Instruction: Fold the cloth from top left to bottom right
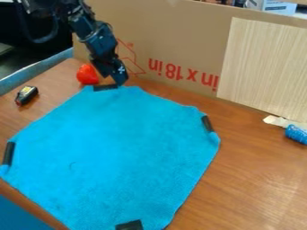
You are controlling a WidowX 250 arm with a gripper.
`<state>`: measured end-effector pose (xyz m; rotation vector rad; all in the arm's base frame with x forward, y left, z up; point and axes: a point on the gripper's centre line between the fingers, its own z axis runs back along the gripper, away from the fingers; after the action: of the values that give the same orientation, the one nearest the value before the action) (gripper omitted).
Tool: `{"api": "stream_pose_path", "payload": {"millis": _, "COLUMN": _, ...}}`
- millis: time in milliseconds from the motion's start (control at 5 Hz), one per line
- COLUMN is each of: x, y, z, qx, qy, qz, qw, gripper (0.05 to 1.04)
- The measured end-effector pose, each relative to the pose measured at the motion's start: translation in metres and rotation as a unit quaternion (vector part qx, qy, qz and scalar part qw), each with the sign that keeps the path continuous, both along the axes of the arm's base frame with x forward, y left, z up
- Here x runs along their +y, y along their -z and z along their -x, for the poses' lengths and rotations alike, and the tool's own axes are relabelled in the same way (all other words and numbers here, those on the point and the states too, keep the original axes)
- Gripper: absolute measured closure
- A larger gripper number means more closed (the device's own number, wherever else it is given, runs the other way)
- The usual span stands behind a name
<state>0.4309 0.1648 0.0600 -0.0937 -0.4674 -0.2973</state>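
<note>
The gripper [119, 81] hangs from the upper left over the far corner of the blue cloth [114, 152], beside the black strip there; whether it touches the cloth I cannot tell. The cloth lies spread flat on the wooden table, its corners blunt. Black strips mark its edges: one at the far corner [105, 87], one at the right [207, 123], one at the left [9, 153] and one at the near edge [129, 225].
A red object [87, 75] stands just left of the gripper. A small black and yellow item [26, 95] lies at the left. Cardboard [174, 40] walls the back, with a pale wood panel [264, 67]. A blue-wrapped item [296, 134] lies at the right edge.
</note>
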Motion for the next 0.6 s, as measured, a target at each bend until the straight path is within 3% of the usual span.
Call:
{"api": "stream_pose_path", "payload": {"millis": 400, "x": 0.003, "y": 0.010, "z": -0.003, "qx": 0.003, "qy": -0.001, "qz": -0.023, "qw": 0.9997, "gripper": 0.084}}
{"api": "stream_pose_path", "payload": {"millis": 600, "x": 0.002, "y": 0.021, "z": -0.001, "qx": 0.019, "qy": -0.001, "qz": -0.025, "qw": 0.9995, "gripper": 0.130}}
